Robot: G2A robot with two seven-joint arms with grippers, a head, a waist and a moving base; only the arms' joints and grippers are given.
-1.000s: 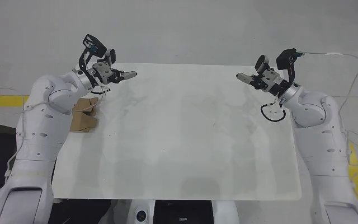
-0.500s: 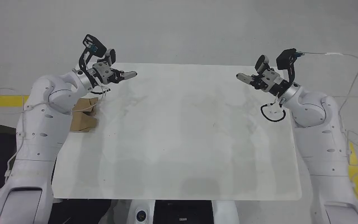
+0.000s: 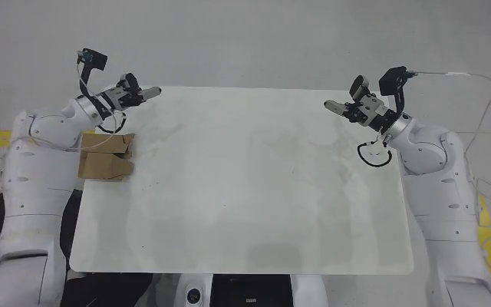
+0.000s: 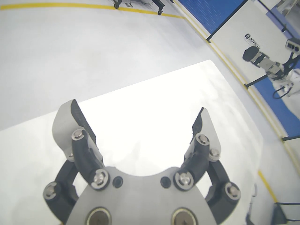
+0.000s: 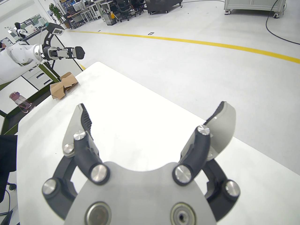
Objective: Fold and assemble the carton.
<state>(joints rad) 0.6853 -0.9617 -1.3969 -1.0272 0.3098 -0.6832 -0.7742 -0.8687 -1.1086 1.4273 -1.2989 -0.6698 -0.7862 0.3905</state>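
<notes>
- My left claw (image 3: 149,92) hangs over the far left corner of the white rectangular table (image 3: 245,199), its fingers spread wide and nothing between them
- In my left wrist view the left claw (image 4: 138,107) shows both ribbed black pads parted, with bare table (image 4: 145,90) below them
- My right claw (image 3: 331,105) sits over the far right corner, released as well and holding nothing
- In my right wrist view the right claw (image 5: 152,106) is splayed open above the table (image 5: 140,118)
- The partly opened brown cardboard carton (image 3: 103,156) lies at the table's left edge and juts out past it, nearer to my body than the left claw and apart from it
- From my right wrist the carton (image 5: 63,85) shows at that far edge, partly open, with my left claw (image 5: 78,53) raised above and beyond it
- The carton is well apart from my right claw, the whole table between them
</notes>
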